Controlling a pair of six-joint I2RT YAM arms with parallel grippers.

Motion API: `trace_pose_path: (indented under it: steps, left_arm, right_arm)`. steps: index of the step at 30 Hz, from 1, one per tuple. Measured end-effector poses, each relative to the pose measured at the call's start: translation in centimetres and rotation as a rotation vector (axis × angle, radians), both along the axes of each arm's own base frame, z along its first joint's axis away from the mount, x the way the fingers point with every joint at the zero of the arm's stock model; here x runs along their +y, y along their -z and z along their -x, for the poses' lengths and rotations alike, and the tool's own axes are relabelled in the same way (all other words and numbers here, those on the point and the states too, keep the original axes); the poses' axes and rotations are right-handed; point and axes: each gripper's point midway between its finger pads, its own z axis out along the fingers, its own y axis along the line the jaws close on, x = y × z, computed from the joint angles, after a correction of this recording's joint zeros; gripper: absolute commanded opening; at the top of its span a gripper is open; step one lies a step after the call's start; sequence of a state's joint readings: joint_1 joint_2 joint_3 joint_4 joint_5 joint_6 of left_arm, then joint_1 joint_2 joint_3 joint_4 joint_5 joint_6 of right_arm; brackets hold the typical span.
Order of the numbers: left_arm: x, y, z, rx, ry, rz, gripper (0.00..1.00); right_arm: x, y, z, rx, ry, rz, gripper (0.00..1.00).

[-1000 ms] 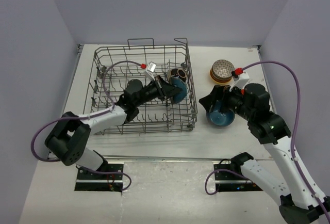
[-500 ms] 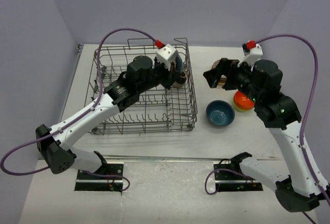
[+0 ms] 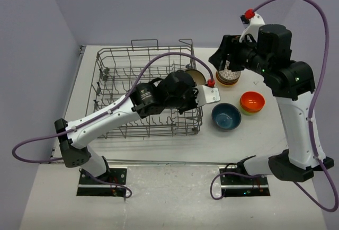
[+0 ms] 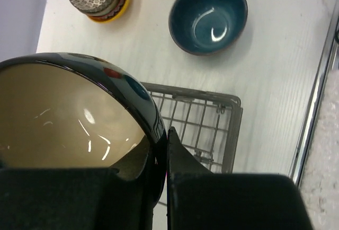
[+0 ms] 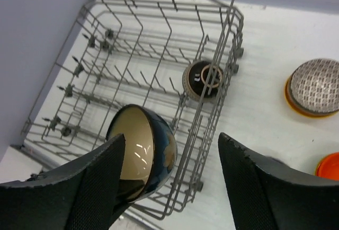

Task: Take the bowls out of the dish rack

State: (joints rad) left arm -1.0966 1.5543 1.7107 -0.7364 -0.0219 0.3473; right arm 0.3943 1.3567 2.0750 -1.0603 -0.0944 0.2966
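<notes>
- So, one dish rack [image 3: 114, 73], the biggest thing here, fills the centre-left of the top view; the left wrist view catches only one corner of it, at lower centre.
- Two grippers. The left gripper [image 4: 159, 161] is clamped on the rim of the black bowl [image 3: 194, 78], one finger inside, one outside. The right gripper [image 5: 171, 137] is up at the upper right of the top view, fingers spread wide with nothing between them.
- One stack [image 3: 228, 76] stands on the table [image 3: 159, 150] right of the rack, a speckled bowl [image 5: 317, 85] right side up on top. How many lie beneath is hard to tell; only orange and yellow edges show.
- That black bowl, cream inside, hangs tilted over the rack's right-hand side. The left wrist view cuts off its left part and shows coloured dots on its outside.
- One blue bowl [image 3: 226, 116] sits upright on the table just right of the rack's near corner.
- One orange bowl [image 3: 252, 101] stands beside it, on something yellowish I can't make out.
- One dark patterned bowl [image 5: 204, 80] stands inside the rack at its right wall. Only the right wrist view shows it; from above, the arm hides it.
</notes>
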Motion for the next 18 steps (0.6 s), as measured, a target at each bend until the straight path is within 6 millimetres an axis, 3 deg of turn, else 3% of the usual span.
trace_pose_path:
  steps: [7,11,18]
  left_arm:
    - [-0.9,-0.6,2.1,-0.009,0.112,-0.098,0.00]
    - [-2.0,-1.6,2.9,-0.023,0.155,-0.102,0.00]
    - [-2.0,-1.3,4.0,-0.033,0.195,-0.138,0.00]
  right_arm:
    - [1.7,6.8,1.8,0.203,-0.113,0.121,0.66]
    - [2.6,9.3,3.1,0.267,-0.169,0.191,0.45]
    - [1.4,10.7,3.0,0.310,-0.114,0.259,0.12]
